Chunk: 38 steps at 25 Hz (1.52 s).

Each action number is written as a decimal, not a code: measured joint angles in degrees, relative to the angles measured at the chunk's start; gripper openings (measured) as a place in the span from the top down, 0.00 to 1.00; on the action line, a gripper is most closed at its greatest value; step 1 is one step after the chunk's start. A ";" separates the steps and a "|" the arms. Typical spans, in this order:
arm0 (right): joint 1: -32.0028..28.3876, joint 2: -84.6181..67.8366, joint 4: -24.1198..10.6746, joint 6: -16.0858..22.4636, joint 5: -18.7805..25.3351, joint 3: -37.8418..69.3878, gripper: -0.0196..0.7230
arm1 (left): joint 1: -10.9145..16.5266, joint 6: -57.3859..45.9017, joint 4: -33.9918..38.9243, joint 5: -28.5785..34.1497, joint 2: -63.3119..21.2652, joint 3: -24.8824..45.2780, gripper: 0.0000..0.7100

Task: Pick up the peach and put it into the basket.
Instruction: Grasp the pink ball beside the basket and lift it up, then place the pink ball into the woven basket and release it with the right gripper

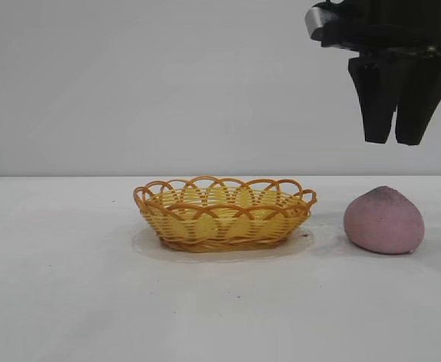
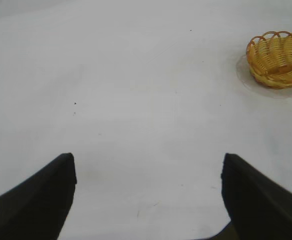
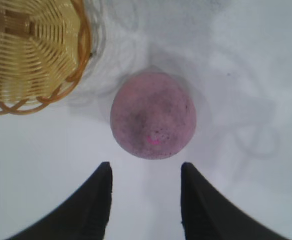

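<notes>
The peach (image 1: 384, 219), a dusty pink-mauve lump, sits on the white table to the right of the basket (image 1: 224, 213), a yellow woven oval with an orange looped rim. My right gripper (image 1: 395, 139) hangs in the air well above the peach, fingers pointing down, open and empty. In the right wrist view the peach (image 3: 153, 115) lies just beyond the open gripper (image 3: 146, 170), with the basket (image 3: 33, 55) beside it. My left gripper (image 2: 148, 165) is open and empty over bare table; the basket (image 2: 278, 59) shows far off in its view.
The white table (image 1: 69, 286) extends left and in front of the basket. A plain pale wall stands behind.
</notes>
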 joint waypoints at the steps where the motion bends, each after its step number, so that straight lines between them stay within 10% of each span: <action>1: 0.00 0.53 0.00 0.00 -0.34 0.00 0.56 | 0.00 0.00 0.00 0.00 0.00 0.00 0.25; 9: 0.00 6.90 1.82 -0.77 -1.45 0.00 0.56 | 0.00 0.00 0.00 0.00 0.00 0.00 0.25; 16: 0.00 7.93 1.89 -2.37 -1.71 0.08 0.97 | 0.00 0.00 0.00 0.00 0.00 0.00 0.25; 25: 0.00 2.08 -3.47 -1.74 -0.15 -5.09 0.97 | 0.00 0.00 0.00 0.00 0.00 0.00 0.25; 38: 13.19 -0.48 -1.38 -1.90 -4.20 -10.22 0.97 | 0.00 0.00 0.00 0.00 0.00 0.00 0.25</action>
